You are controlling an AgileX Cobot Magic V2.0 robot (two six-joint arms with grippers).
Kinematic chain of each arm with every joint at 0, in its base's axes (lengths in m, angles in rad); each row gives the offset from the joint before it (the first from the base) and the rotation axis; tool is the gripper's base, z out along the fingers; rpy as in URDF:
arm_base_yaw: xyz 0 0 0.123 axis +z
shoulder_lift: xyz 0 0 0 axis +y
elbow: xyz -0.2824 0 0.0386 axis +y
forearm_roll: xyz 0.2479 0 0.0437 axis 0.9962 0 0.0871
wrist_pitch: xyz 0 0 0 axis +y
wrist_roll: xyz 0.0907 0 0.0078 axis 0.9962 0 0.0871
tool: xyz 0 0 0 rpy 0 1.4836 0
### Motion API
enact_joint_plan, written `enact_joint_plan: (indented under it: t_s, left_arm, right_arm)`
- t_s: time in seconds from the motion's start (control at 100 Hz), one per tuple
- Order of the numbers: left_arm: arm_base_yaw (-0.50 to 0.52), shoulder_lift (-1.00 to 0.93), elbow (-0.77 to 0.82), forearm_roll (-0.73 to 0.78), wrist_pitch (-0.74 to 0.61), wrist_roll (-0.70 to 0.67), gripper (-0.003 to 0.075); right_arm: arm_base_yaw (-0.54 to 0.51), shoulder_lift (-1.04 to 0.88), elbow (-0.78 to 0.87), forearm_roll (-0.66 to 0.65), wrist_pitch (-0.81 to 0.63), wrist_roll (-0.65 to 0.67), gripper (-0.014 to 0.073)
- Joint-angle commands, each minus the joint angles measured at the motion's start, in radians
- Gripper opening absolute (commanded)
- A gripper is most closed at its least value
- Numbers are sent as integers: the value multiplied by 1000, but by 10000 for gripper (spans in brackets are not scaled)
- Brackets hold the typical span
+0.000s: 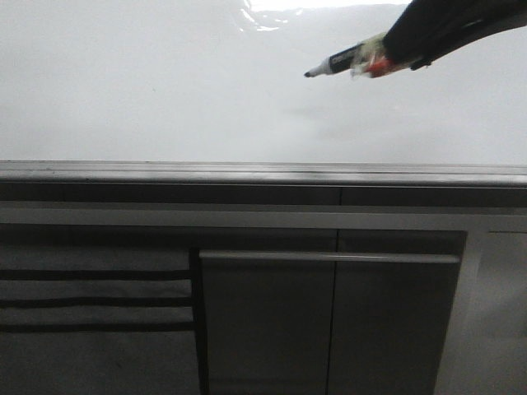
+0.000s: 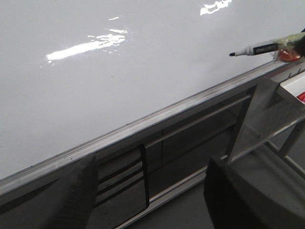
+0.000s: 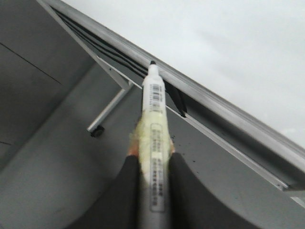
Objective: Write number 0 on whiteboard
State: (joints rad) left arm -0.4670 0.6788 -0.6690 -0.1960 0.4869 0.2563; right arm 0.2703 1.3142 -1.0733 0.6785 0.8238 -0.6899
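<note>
With the right gripper (image 3: 151, 157) jaws clamped on the marker (image 1: 346, 60), tip uncapped and seemingly just off the blank whiteboard (image 1: 148, 90), the approach is under way; next, touch down and draw the 0, while the left gripper (image 2: 150, 191) jaws stand apart.

The glossy white whiteboard (image 1: 165, 90) stands upright, glare-streaked, unmarked, a grey rail along its lower edge.

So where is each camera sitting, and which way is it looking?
Front view: faces the glossy white whiteboard; the right end effector holds a black-tipped white marker pen.
Left wrist view: looks across the board; the left end effector shows open, empty.
Right wrist view: looks along the marker toward the board's grey rail.
All three share the marker and board.
</note>
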Motion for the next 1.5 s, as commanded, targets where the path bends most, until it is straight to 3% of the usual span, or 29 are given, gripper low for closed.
enact_joint_plan:
  t_s: [0.0,0.09,0.39,0.61,0.72,0.88,1.25,1.49]
  left_arm:
    - [3,5,-27,-18,-82,-12,442]
    - [3,5,-27,-18,-82,-12,442]
    - [3,5,-27,-18,-84,-12,442]
    - [3,5,-27,-25,-84,-12,442]
    - [3,5,-27,-25,-84,-12,442]
    - [3,5,-27,-25,-84,-12,442]
    - [3,5,-27,-25,-82,-10,442]
    - [-10,22,-43,-25,-3,113,442]
  right_arm:
    - [64,17,-98,-110,-51,119,-47]
    - [70,46,-160,-169,-66,189,-47]
    - [66,203,-286,-177,-54,192,-47]
    - [61,356,-390,-256,135,202,-47]
    - [29,354,-397,-344,162,287,-47]
    - [5,331,-447,-328,135,288,-47]
    - [102,324,-542,-298,118,288,-47]
    - [258,194,-486,-298,204,39,-47]
